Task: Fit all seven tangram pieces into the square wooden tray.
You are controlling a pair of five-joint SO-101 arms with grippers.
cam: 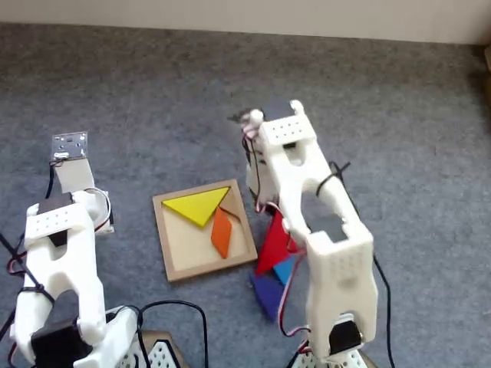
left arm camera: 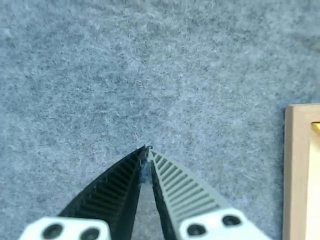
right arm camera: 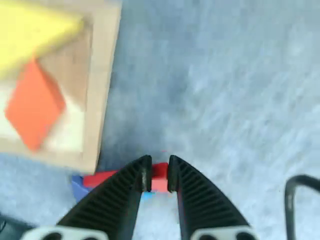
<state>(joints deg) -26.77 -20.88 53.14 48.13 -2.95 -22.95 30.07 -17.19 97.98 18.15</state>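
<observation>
Grey carpet (cam: 115, 92) covers the whole surface. Across the centre-right of the high view stretches the white right arm (cam: 307, 192); the left arm (cam: 57, 253) sits at the lower left. At centre lies the square wooden tray (cam: 163, 238), turned slightly, holding a yellow triangle (cam: 198, 205) in its upper part and an orange parallelogram (cam: 222, 232) just below it. Just right of the tray, on the carpet, a red triangle (cam: 272, 241), a dark blue piece (cam: 267, 291) and a light blue piece (cam: 285, 270) overlap. The right gripper (right arm camera: 159, 172) pinches the red triangle's edge. The left gripper (left arm camera: 146, 152) is closed on nothing, over carpet near the tray's rim.
</observation>
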